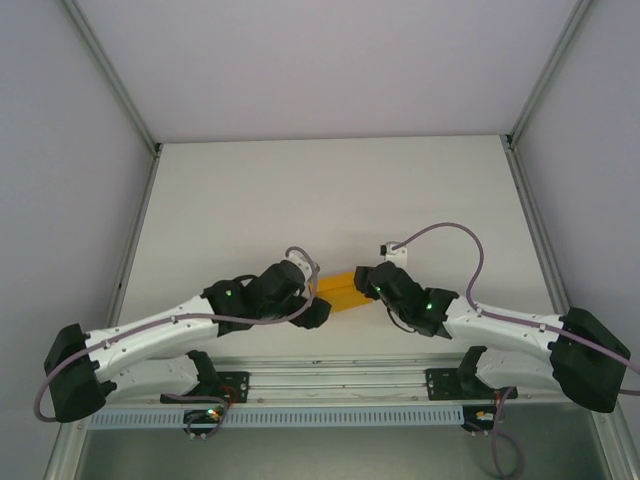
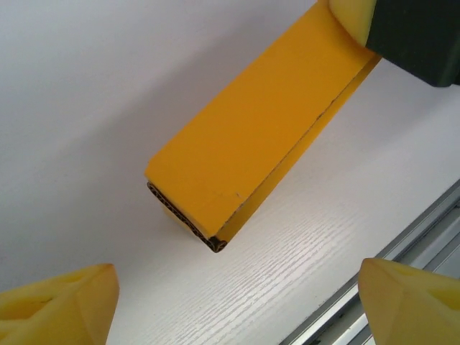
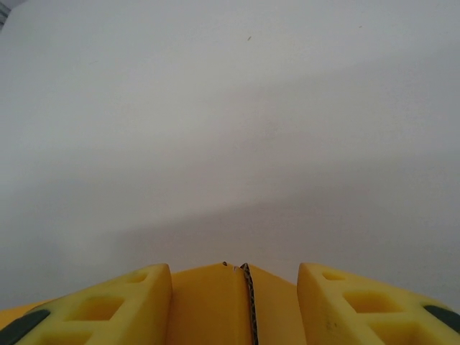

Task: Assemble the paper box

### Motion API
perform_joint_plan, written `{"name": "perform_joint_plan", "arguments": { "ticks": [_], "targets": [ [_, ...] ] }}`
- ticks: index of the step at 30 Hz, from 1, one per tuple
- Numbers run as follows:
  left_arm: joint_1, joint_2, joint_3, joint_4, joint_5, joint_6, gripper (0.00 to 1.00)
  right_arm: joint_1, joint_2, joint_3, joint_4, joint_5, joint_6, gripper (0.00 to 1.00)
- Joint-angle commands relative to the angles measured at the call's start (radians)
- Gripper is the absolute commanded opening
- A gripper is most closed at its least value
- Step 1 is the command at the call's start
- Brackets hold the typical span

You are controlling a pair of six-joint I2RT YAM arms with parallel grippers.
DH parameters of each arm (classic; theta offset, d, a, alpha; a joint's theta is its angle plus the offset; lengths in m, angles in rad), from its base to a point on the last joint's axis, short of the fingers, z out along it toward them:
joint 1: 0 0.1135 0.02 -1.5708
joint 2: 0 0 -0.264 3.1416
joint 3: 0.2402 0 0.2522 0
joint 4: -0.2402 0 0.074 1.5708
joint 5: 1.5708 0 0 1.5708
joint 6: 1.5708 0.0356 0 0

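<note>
Paper box point(image 2: 244, 136), orange-yellow rectangular sleeve, corrugated end, pinched by right fingers point(image 3: 122, 302), left fingers point(image 2: 57, 302) spread

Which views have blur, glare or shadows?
Top external: even, diffuse light, no glare. Left wrist: paper box sharp, soft shadow beneath; near fingertips slightly blurred. Right wrist: table featureless, broad soft shadow band.

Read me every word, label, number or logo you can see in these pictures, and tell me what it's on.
None can be read.
The paper box is plain orange-yellow card with no print on the faces shown, and the white table carries no writing.
</note>
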Motion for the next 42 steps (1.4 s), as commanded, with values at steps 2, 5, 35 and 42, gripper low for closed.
{"name": "perform_joint_plan", "arguments": {
  "ticks": [2,5,35,42],
  "targets": [
    [0.108,0.005,-0.001,0.004,0.085,-0.078,0.89,0.007,0.011,-0.087,-0.076,-0.044,-0.002,0.45],
    [0.208,0.021,-0.07,0.117,0.156,-0.107,0.87,0.007,0.011,-0.097,-0.076,-0.03,-0.024,0.45],
    [0.204,0.156,-0.395,0.512,0.331,0.054,0.37,-0.042,0.011,-0.179,0.038,-0.129,-0.051,0.22],
    [0.197,0.056,-0.275,0.413,0.289,0.069,0.66,-0.047,-0.126,-0.126,-0.091,-0.103,-0.117,0.5]
  ]
}}
